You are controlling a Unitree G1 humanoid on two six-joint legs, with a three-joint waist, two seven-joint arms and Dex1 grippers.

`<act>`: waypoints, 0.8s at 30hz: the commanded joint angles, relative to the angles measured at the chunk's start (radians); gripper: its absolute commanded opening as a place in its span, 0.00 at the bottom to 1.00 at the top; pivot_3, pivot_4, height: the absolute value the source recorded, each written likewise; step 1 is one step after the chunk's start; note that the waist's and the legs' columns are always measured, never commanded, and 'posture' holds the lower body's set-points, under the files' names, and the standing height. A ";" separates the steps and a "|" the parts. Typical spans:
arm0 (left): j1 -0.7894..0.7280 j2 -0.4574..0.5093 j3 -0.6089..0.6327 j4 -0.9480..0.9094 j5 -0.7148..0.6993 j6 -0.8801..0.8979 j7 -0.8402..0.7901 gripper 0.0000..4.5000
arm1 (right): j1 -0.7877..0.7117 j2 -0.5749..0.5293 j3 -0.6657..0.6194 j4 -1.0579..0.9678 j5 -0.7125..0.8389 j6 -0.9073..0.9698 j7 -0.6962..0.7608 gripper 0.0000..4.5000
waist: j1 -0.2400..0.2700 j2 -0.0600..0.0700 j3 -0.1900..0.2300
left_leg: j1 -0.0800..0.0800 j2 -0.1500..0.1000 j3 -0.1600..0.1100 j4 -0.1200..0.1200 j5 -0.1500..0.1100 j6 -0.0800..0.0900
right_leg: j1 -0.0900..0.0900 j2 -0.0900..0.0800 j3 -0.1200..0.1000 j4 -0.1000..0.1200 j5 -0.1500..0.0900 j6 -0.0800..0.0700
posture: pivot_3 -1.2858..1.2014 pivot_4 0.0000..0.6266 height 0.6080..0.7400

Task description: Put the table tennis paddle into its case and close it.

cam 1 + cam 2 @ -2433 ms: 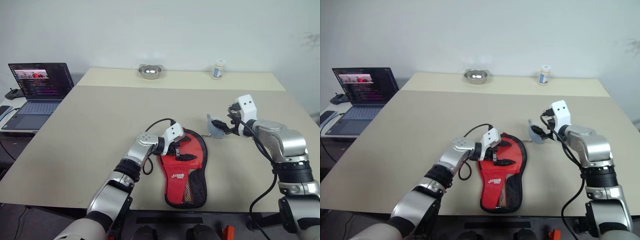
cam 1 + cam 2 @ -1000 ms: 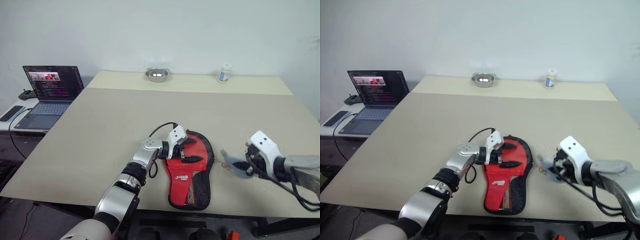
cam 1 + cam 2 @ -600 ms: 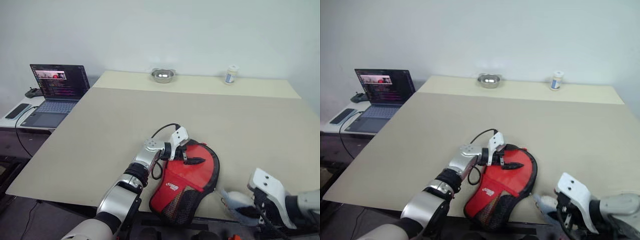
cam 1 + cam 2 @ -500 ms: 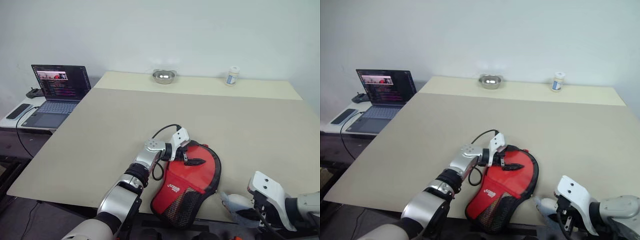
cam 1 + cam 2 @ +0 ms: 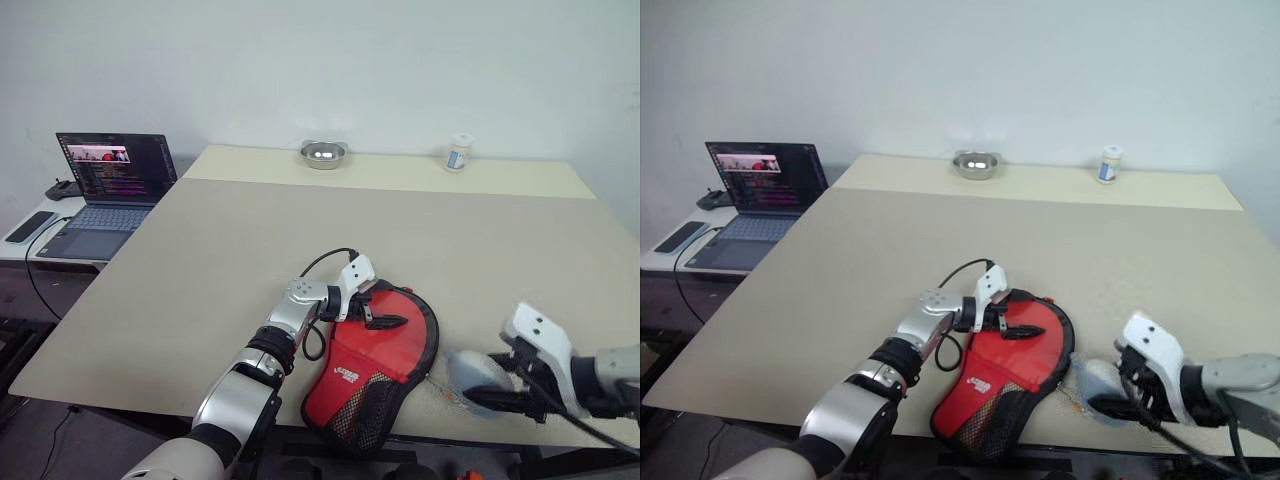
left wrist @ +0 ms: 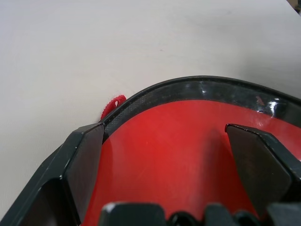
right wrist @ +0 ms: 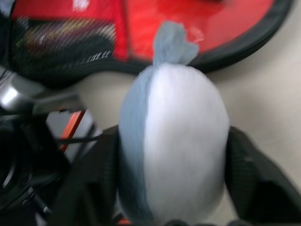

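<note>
The case [image 5: 390, 352] lies flat near the table's front edge, red under a clear side with a black rim and mesh at its narrow end, which sits at that edge. My left gripper [image 5: 392, 306] hovers open over its round head, fingers apart above the red face [image 6: 188, 141]. The table tennis paddle is hidden; I cannot tell it apart from the red inside. To the right, my right gripper [image 5: 482, 386] stands open at the front edge. A soft white and grey-blue egg-shaped charm [image 7: 174, 146] lies between its fingers. A thin link [image 5: 440, 393] seems to run from it to the case's rim.
A steel bowl [image 5: 324, 153] and a small white bottle [image 5: 458, 154] stand at the table's far edge. An open laptop [image 5: 105, 185] and a phone [image 5: 25, 225] sit on a lower side table to the left. The table's front edge [image 5: 150, 395] runs close under the case and the right gripper.
The case has turned, its narrow end swinging left. My right gripper dropped to the front edge with the charm, came back up a little, and its fingers have spread. The left gripper stayed put.
</note>
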 commanded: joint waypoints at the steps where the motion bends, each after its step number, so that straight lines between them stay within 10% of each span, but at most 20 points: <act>1: 0.029 -0.002 -0.004 0.011 0.016 0.034 0.006 1.00 | -0.082 -0.013 -0.016 0.091 -0.028 -0.015 -0.034 0.98 | 0.000 0.000 0.000 | 0.000 0.000 0.000 0.000 0.000 0.000 | 0.000 0.000 0.000 0.000 0.001 -0.001 | 0.52 0.24 1.00; 13: 0.030 0.065 0.029 -0.270 -0.070 0.117 -0.110 1.00 | -0.383 0.270 0.044 0.338 -0.066 -0.008 -0.241 1.00 | -0.004 -0.001 0.009 | -0.008 0.000 -0.002 -0.001 0.000 0.000 | -0.007 0.000 -0.001 0.001 0.003 -0.005 | 0.52 0.24 1.00; 24: 0.114 0.392 0.027 -0.650 -0.187 0.273 -0.399 1.00 | -0.351 0.450 0.209 0.391 -0.145 -0.088 -0.300 1.00 | -0.012 0.005 0.014 | -0.021 -0.001 -0.001 0.000 0.001 0.000 | -0.021 0.000 0.000 0.004 0.003 -0.006 | 0.52 0.24 1.00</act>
